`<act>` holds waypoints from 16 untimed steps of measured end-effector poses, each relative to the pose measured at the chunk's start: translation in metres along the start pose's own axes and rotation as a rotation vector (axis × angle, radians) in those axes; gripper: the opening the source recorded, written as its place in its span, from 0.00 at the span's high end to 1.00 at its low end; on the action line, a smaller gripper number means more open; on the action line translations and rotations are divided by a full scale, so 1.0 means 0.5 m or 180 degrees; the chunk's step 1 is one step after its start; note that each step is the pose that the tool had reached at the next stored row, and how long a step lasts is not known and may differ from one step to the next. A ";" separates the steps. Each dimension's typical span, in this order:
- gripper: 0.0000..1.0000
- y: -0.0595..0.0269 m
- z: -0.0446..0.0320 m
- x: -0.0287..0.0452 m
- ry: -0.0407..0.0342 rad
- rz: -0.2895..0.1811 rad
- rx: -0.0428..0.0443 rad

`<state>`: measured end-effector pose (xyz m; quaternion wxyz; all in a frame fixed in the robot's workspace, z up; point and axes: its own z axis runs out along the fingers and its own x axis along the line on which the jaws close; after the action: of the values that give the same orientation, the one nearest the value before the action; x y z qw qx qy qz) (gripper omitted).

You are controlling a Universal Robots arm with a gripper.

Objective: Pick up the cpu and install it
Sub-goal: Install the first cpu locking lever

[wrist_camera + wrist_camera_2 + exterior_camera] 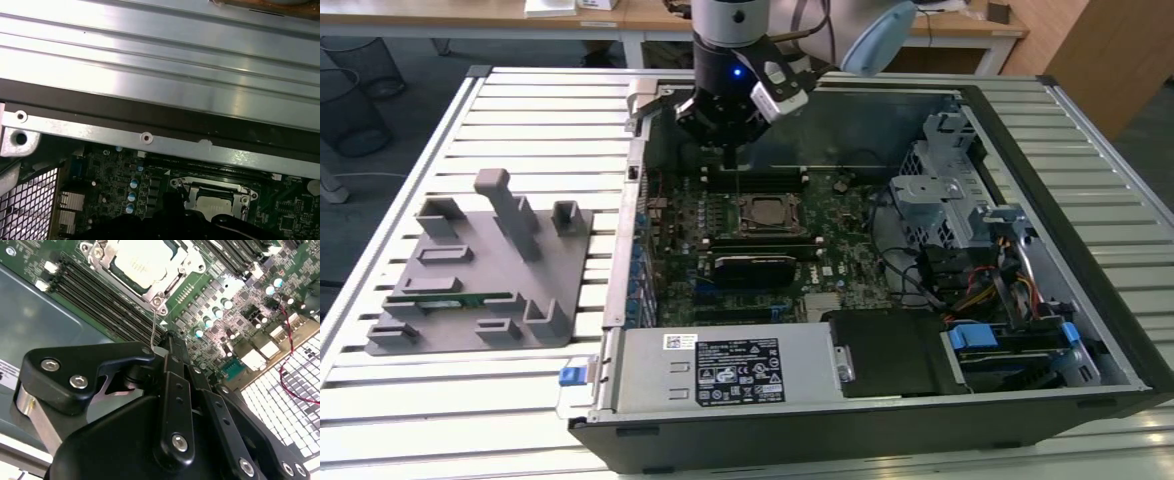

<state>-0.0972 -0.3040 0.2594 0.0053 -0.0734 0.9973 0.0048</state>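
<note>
One cpu (142,263), a flat square chip with a pale metal top, sits in the black metal-framed socket (765,212) on the green motherboard (841,225) inside the open computer case (1067,330). I hang over the board's far edge, my gripper (724,150) apart from the chip. My black fingers are closed. A grey plastic fixture (480,270) lies on the ribbed metal table (400,390).

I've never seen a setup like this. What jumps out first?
An open computer case lies on a slatted metal table, its green motherboard exposed. The arm's black tool hangs inside the case by the cpu in its socket. At the exterior view's left sits a grey fixture.
</note>
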 end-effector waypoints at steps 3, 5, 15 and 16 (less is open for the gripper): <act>0.89 -0.001 0.000 -0.005 0.0000 0.0000 0.0000; 0.89 -0.001 0.000 -0.008 0.0000 0.0000 0.0000; 0.89 -0.004 0.001 -0.024 0.0000 0.0000 0.0000; 0.89 -0.004 0.001 -0.025 0.0000 0.0000 0.0000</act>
<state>-0.0843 -0.3040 0.2590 0.0053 -0.0735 0.9973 0.0048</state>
